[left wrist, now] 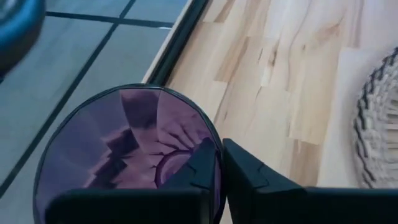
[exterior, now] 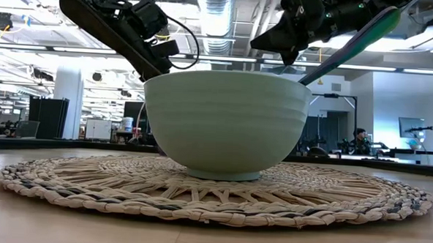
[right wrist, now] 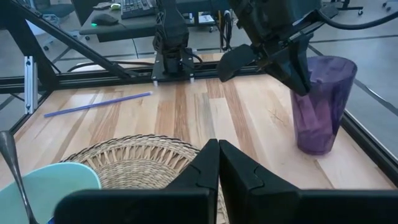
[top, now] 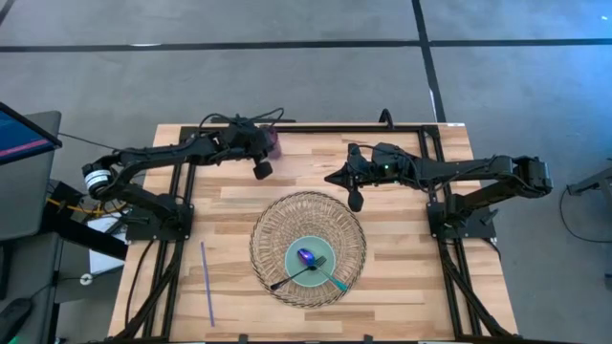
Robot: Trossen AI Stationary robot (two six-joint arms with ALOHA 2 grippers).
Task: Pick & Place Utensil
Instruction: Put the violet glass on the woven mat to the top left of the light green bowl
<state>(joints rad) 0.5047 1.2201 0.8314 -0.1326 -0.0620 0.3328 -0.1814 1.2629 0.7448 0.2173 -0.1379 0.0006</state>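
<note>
The teal-handled utensil (top: 333, 279) (head hidden in the bowl (top: 316, 250)) slants outward; both grippers' jaws are pressed together.

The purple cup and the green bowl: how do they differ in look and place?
The purple cup is tall, narrow and see-through; the green bowl is low, wide and opaque. The cup stands on bare wood near the table's far edge, by the left gripper; the bowl sits on the woven mat and holds utensils. Both stand upright.
</note>
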